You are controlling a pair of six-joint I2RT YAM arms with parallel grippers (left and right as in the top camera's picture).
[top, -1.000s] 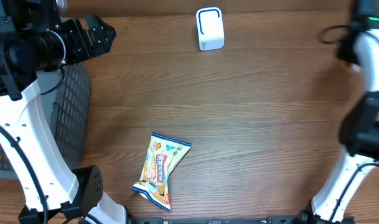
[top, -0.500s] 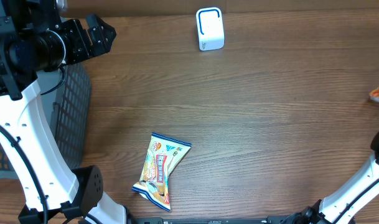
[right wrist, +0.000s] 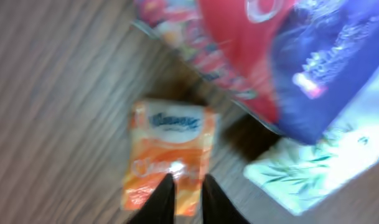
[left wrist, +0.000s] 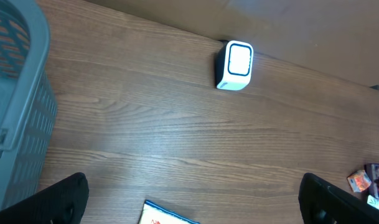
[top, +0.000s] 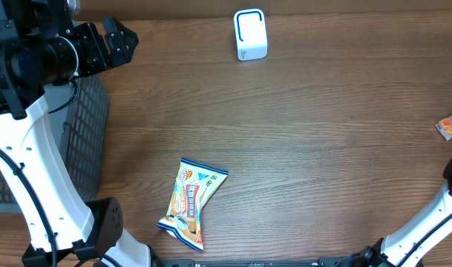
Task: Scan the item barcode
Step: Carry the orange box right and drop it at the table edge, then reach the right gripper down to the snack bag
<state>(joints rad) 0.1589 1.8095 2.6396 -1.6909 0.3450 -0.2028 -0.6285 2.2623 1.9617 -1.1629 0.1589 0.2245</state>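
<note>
Seeing left end effector [left wrist: 194,186] wide open, empty; right end effector [right wrist: 187,179] narrow over small orange plastic packet [right wrist: 170,143], can't tell if I'm gripping.

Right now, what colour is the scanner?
Scanner: white with a blue ring; clearest from left wrist.

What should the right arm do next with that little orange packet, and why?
Probably leave the orange packet there and move the right tool away: its fingers look nearly together over the packet, which lies flat on the table, far from the white scanner.
</note>
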